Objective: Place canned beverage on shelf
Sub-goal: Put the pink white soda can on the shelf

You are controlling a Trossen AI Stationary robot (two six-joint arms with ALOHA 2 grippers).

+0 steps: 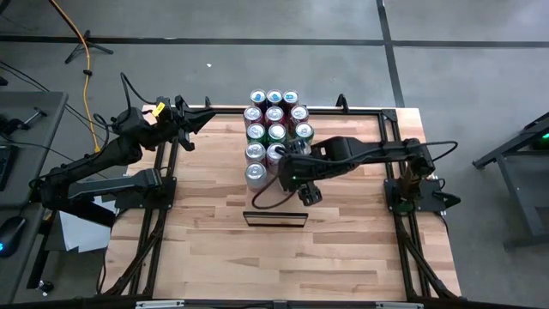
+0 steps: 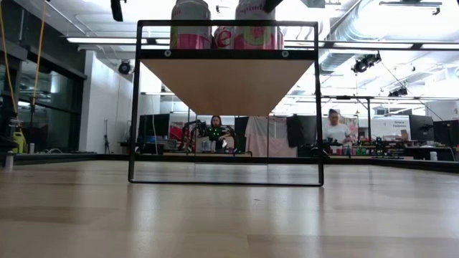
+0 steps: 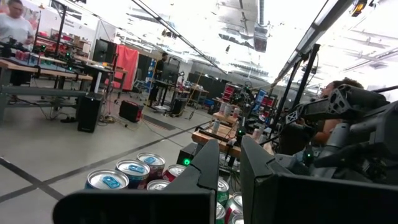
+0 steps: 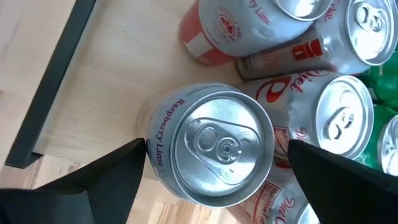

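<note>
The right gripper (image 4: pixel 214 171) hangs over a can (image 4: pixel 214 146) standing upright on the shelf (image 4: pixel 106 74), near its framed end and beside the other cans (image 1: pixel 274 120). Its fingers (image 4: pixel 106 177) are spread wide on either side of the can and hold nothing. The release looks done; the sound move is a straight lift, without brushing neighbours. The left gripper (image 3: pixel 224 168) waits shut, off to the left.

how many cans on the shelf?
14 cans on the shelf: nine in a three-by-three block farthest from its frame end, three in the next row, two nearest the frame. The right gripper may hide more.
</note>
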